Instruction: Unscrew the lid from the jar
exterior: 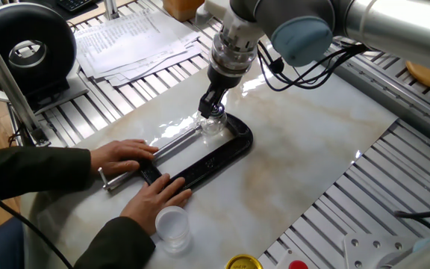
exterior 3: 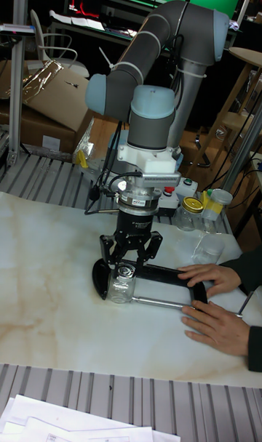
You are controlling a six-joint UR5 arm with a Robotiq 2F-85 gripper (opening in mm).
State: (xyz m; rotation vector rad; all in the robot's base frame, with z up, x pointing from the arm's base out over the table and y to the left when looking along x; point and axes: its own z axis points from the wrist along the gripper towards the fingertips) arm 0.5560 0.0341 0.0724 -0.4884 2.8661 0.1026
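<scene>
Tall fixed view: jar point(exterior 3: 121, 288), small and clear, stands upright directly under the claw point(exterior 3: 130, 265), held in the curved end of a black C-clamp point(exterior 3: 164, 273) lying flat on the marble tabletop point(exterior 3: 58, 267). Lid point(exterior 3: 126, 270) sits on the jar's top between the two fingers point(exterior 3: 151, 251), which angle down on either side of it; whether they press on it or only flank it cannot be told. Two bare hands point(exterior 3: 212, 276) rest on the clamp's far end, well away from the claw.

Fixed view: claw point(exterior: 213, 107) hides most of the lid point(exterior: 215, 112); only the glassy jar point(exterior: 210, 125) body shows below it, against the clamp point(exterior: 213, 157) bend. This view adds the clamp's silver screw rod point(exterior: 172, 144) running from the jar toward the hands point(exterior: 122, 156). Nearer the camera, well apart from the claw: a frosted clear cup point(exterior: 172, 226) and a gold lid point(exterior: 243, 262) at the table's point(exterior: 304, 142) edge.
</scene>
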